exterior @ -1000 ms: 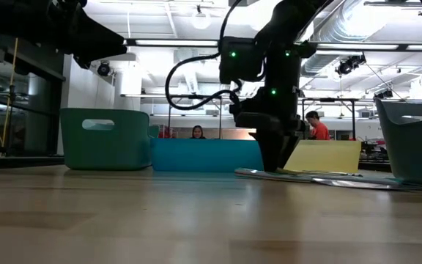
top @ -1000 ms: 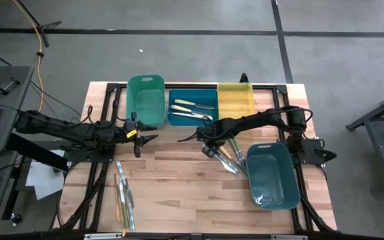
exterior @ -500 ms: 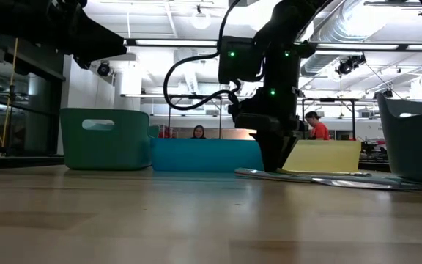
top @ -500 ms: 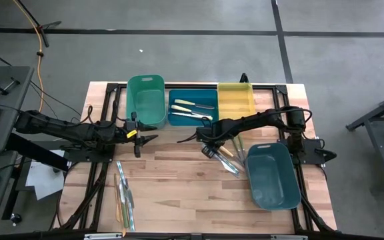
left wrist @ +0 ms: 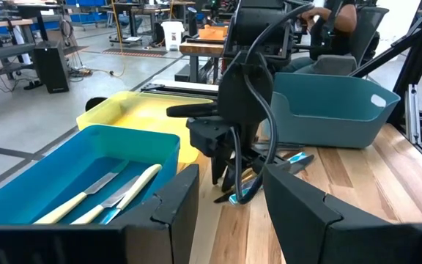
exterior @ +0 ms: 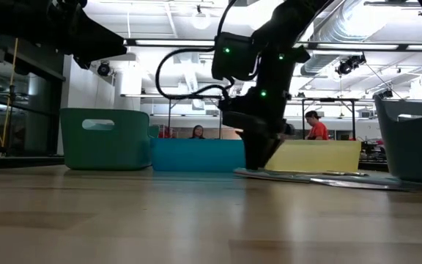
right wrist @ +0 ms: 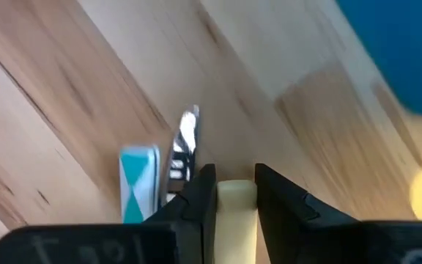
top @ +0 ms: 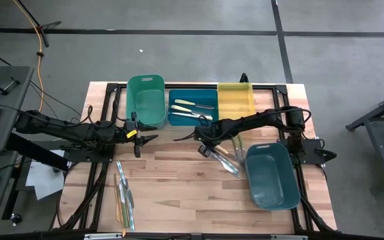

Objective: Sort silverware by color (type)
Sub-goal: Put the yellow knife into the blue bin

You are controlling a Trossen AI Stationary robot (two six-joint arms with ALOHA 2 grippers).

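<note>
A pale wooden worktop [top: 179,180] carries coloured bins; the right gripper [top: 205,148] is down on a heap of silverware [top: 227,160], its fingers [right wrist: 196,194] clamped on a pale yellow handle [right wrist: 234,213]; a bluish handle [right wrist: 138,183] lies just beside it; the blue bin [top: 193,110] behind holds more utensils; the left gripper [top: 151,139] hovers well apart, jaws parted, nothing between them.

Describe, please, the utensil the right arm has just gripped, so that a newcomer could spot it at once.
On the wooden table, find the yellow bin; the right gripper sits in front of it, above a small pile of silverware. The pale yellow handle pinched between its jaws is the one; the utensil beside it has a clear-bluish handle.
</note>
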